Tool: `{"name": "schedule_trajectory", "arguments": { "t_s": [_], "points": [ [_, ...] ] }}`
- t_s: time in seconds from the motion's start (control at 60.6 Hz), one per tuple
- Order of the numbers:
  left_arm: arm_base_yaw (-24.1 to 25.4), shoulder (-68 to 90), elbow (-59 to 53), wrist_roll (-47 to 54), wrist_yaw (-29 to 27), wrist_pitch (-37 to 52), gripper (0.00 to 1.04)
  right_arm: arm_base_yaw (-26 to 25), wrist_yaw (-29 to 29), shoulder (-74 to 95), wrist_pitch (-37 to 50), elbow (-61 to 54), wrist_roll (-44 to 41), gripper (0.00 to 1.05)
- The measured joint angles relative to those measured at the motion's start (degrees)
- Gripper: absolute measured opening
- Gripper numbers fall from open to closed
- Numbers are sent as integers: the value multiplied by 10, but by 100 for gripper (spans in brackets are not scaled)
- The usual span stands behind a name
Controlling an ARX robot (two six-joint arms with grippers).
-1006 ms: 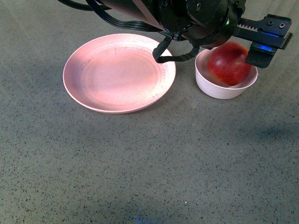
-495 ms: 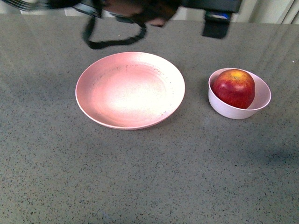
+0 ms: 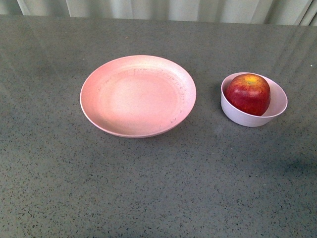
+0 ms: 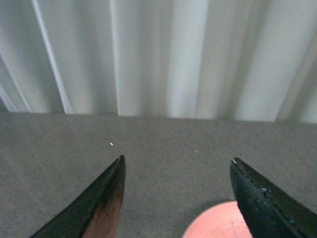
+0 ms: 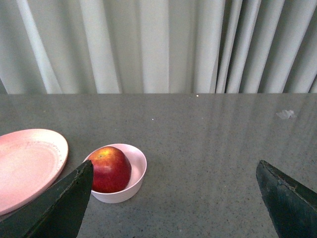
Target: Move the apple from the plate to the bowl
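The dark-red apple (image 3: 248, 93) with a yellow-orange top sits inside the small pale bowl (image 3: 275, 109) at the right of the table. The wide pink plate (image 3: 137, 95) lies to its left with nothing on it. No arm shows in the front view. In the right wrist view the open, empty right gripper (image 5: 174, 168) hangs high above the table, with the apple (image 5: 110, 169) in the bowl (image 5: 137, 171) and the plate (image 5: 27, 163) to the left of it. In the left wrist view the open, empty left gripper (image 4: 177, 163) is above the table, with the plate's rim (image 4: 214, 225) between its fingers.
The grey speckled table (image 3: 158, 188) runs to a far edge backed by a pale pleated curtain (image 3: 163, 9). The curtain also fills the upper part of both wrist views (image 5: 158, 44).
The arm that hovered over the bowl and plate has pulled back out of the front view. The apple stays in the bowl, where it was let go.
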Motion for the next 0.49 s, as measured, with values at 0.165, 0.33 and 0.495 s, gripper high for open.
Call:
{"name": "schedule_trajectory", "arguments": {
  "t_s": [0.165, 0.33, 0.495],
  "points": [
    [43, -85, -103, 6, 36, 29, 30, 0, 0, 0, 0, 0, 0, 96],
    [85, -176, -201, 8, 82, 28, 2, 0, 0, 0, 0, 0, 0, 96],
    [117, -226, -271, 9, 109, 45, 2, 0, 0, 0, 0, 0, 0, 96]
  ]
}}
